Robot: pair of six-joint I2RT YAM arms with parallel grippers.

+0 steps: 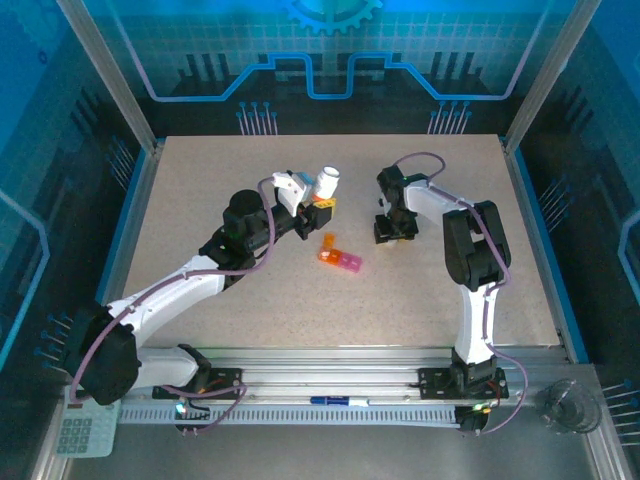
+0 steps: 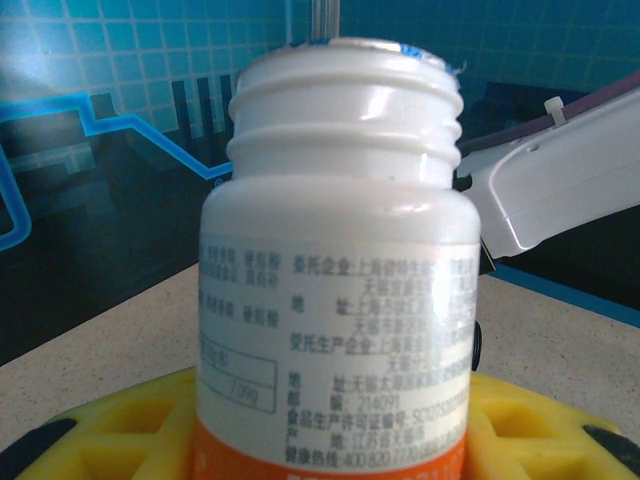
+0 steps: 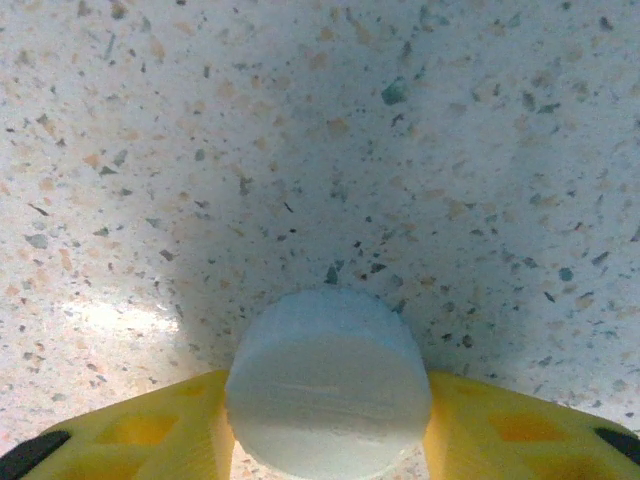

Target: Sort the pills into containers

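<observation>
Both grippers are holding something as I'm watching. The left gripper [image 1: 320, 203] is clamping its yellow fingers [image 2: 110, 430], partway closed, around the base of the uncapped white bottle [image 2: 340, 250]. The right gripper [image 3: 330, 432] is sitting low over the table [image 3: 320, 130], hugging a white cap [image 3: 328, 385] from both sides. The containers [image 1: 341, 257] are lying on the table between the two arms, apart from both grippers.
</observation>
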